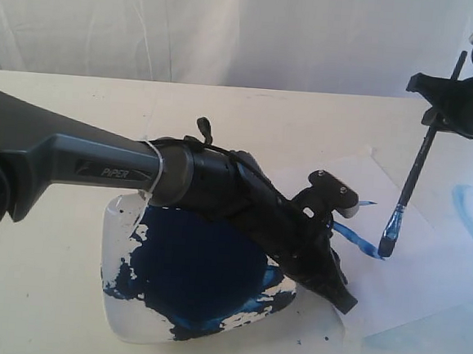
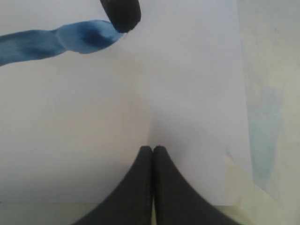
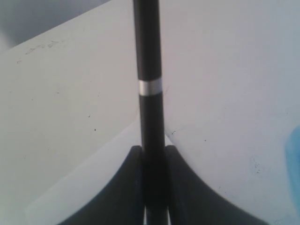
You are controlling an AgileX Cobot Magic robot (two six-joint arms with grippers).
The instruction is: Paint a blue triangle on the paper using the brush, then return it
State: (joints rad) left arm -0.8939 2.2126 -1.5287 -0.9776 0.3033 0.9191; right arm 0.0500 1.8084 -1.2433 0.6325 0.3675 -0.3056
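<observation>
Painting step in hand. Brush (image 1: 416, 171) is gripped by right gripper (image 1: 447, 99), bristles on paper (image 1: 434, 274) at 3 o'clock of plate (image 1: 120, 303), ending one blue stroke (image 1: 354, 238). Left gripper (image 2: 153, 150) is closed, empty. Next: second side to be angled off.

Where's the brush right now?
Right side of the exterior view: the brush is clamped in the right gripper and slants down to the paper, its bristles at the end of the blue stroke, just right of the left gripper.
</observation>
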